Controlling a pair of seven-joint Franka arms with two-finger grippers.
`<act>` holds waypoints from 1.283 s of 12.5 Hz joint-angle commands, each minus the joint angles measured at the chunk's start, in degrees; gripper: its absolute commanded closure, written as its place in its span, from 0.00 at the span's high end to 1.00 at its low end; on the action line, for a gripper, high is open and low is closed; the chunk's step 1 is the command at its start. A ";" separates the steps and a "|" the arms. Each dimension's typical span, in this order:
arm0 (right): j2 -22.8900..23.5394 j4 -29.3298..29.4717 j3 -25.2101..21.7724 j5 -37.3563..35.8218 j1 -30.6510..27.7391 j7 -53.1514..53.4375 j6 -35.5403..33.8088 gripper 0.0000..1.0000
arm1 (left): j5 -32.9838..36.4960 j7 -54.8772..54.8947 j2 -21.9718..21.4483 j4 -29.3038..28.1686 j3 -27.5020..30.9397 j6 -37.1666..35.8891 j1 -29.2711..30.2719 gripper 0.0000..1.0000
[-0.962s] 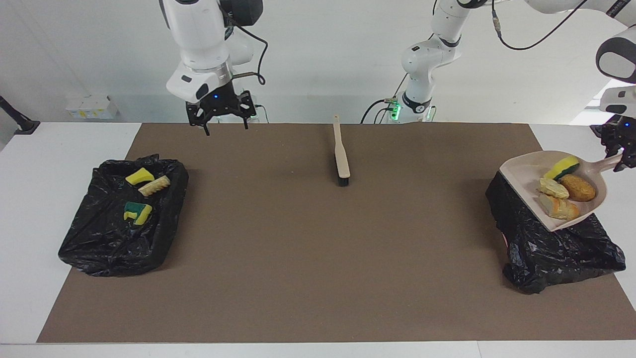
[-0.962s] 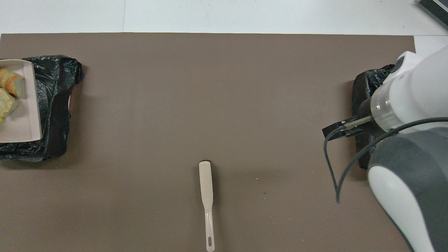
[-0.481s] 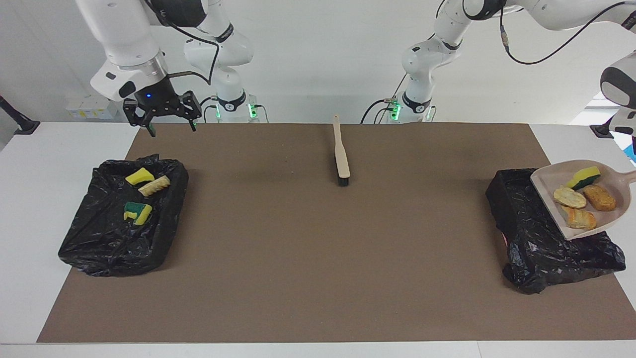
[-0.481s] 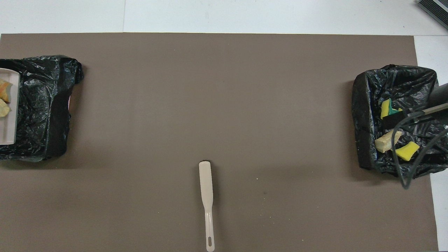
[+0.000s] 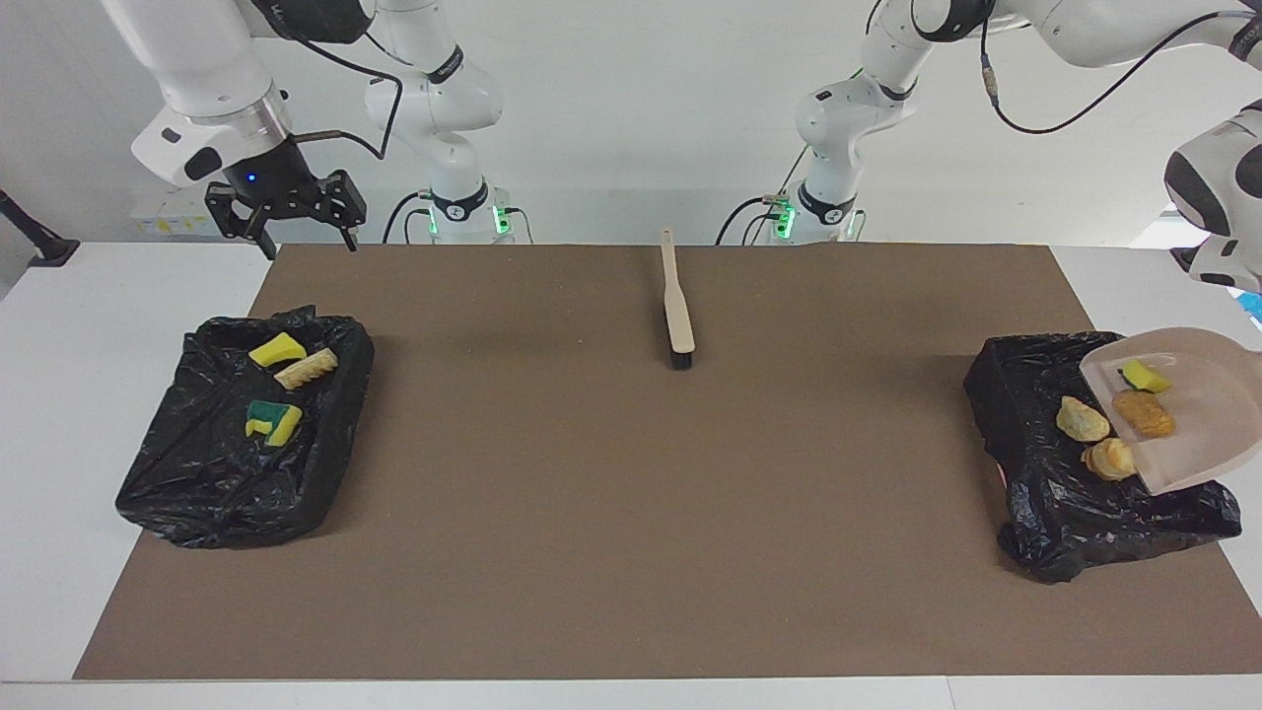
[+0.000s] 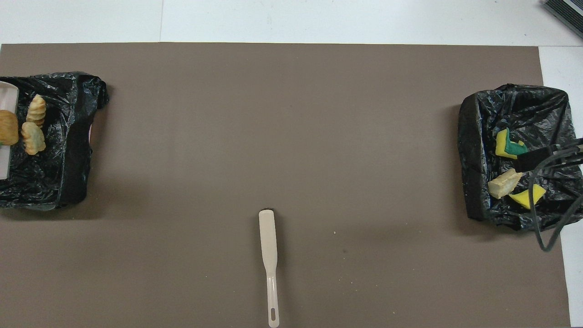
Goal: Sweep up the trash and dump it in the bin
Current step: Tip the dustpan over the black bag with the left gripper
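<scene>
The beige dustpan point(image 5: 1188, 424) hangs tilted over the black-lined bin point(image 5: 1045, 414) at the left arm's end. Its handle end runs past the view's edge, where my left gripper is out of sight. Two tan bread lumps point(image 5: 1083, 421) point(image 5: 1109, 459) lie at the pan's lip, on the bin liner. A yellow sponge scrap point(image 5: 1146, 376) and a brown lump point(image 5: 1144, 414) are still on the pan. In the overhead view the lumps point(image 6: 35, 123) sit in that bin point(image 6: 54, 150). My right gripper point(image 5: 309, 237) hangs open and holds nothing, over the bin at the right arm's end.
A second black-lined bin point(image 5: 197, 473) at the right arm's end holds two yellow sponge scraps point(image 5: 276, 349) point(image 5: 273, 419) and a tan piece point(image 5: 306, 368). The beige brush point(image 5: 676, 306) lies on the brown mat point(image 5: 631, 513) near the robots, midway between the arms.
The dustpan has tipped further and drawn back, and two bread lumps have slid off it into the bin. The right gripper has swung out toward its own end of the table.
</scene>
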 commanded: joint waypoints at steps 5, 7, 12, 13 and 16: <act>-4.10 -5.20 0.51 0.55 0.35 2.11 0.18 1.00 | 11.45 -2.35 -4.01 -0.89 0.64 -1.60 -3.09 0.00; -3.84 -4.86 0.86 -0.06 0.44 1.06 0.18 1.00 | 11.53 -2.44 -4.72 -0.19 0.64 -6.41 -5.63 0.00; -3.40 -3.45 0.24 -0.07 -0.26 1.23 0.36 1.00 | 5.51 -10.21 -6.65 -0.53 -0.06 -17.32 -12.93 0.00; -3.40 -3.45 0.24 -0.06 -0.17 1.22 0.36 1.00 | 1.29 -13.83 -7.27 -1.50 -0.06 -18.55 -13.29 0.00; -3.40 -3.54 0.42 -0.06 -0.08 1.22 0.36 1.00 | -5.92 -17.10 -10.08 -6.32 -0.15 -18.57 -15.39 0.00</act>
